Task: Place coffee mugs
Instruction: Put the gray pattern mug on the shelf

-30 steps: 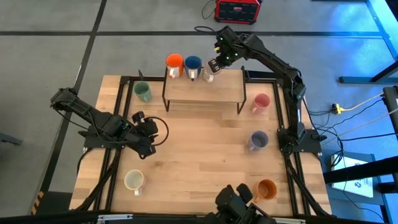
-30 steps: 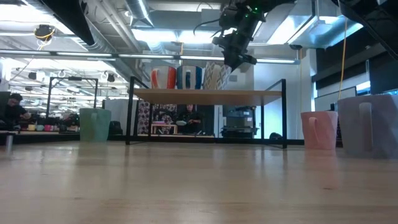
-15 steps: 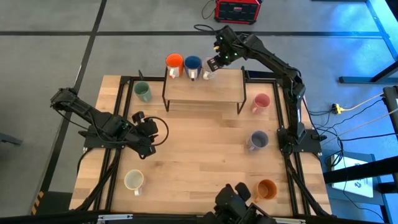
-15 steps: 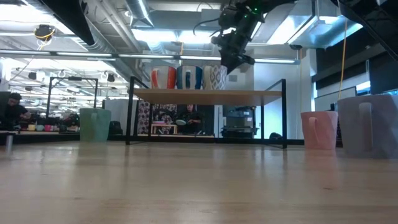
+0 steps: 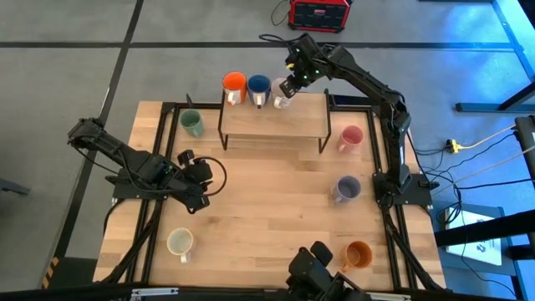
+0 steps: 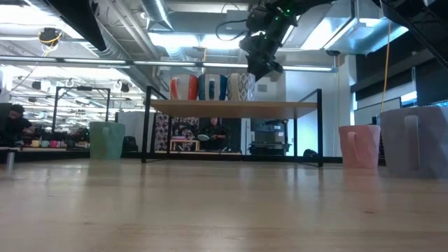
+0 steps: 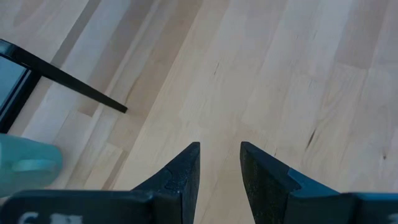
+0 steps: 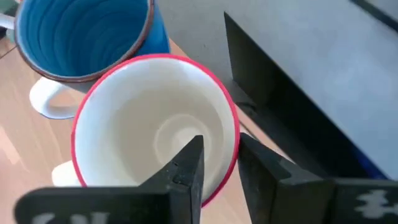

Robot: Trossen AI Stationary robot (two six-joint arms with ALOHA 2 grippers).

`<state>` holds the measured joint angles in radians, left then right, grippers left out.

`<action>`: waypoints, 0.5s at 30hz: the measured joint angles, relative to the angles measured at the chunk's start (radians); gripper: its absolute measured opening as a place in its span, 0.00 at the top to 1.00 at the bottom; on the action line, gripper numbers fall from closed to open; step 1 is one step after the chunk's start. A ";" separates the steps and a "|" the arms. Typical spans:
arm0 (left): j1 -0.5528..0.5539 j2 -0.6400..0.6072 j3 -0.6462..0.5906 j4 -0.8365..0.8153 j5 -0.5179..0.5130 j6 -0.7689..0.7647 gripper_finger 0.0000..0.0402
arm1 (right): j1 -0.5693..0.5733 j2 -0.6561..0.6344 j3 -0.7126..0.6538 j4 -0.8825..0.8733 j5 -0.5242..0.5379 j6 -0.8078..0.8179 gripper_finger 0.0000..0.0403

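On the shelf at the table's far side stand an orange-red mug and a dark blue mug. Beside them is a white mug with a red rim, and my right gripper is part open around its rim from above. In the low view the white mug is upright, with its base at the shelf top. My left gripper is open and waits high over bare wood at the table's left middle. My right gripper has let go of the white mug but is still astride its rim, on the side away from the blue mug. One finger is inside the cup and the other is outside. The fingers come from above, pointing down. The mug is upright, its base on or just at the shelf top.
On the table stand a sage green mug at far left, a pink mug and a lavender mug at right, an amber mug at near right and a cream mug at near left. Black frame rails run along both sides.
My right gripper has tipped the white mug from a tilt to upright and has carried it slightly toward the blue mug, down onto the shelf top. It has loosened its hold on the rim.
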<state>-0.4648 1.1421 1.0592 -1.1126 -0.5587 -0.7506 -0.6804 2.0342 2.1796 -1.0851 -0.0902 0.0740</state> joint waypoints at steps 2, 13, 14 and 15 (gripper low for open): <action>0.000 0.000 0.000 0.000 0.000 -0.001 0.73 | 0.000 0.000 0.000 0.029 0.001 -0.018 0.80; 0.000 0.000 0.000 0.000 0.000 -0.001 0.73 | 0.000 0.000 0.000 0.096 -0.007 -0.071 0.80; 0.000 0.000 0.000 0.000 0.000 -0.001 0.73 | 0.000 0.000 0.000 0.096 0.000 -0.082 0.80; 0.000 0.000 0.000 0.000 0.000 -0.001 0.73 | 0.000 0.000 0.000 0.096 0.009 -0.094 0.80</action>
<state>-0.4648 1.1423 1.0588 -1.1126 -0.5587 -0.7517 -0.6804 2.0339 2.1796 -0.9890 -0.0810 -0.0200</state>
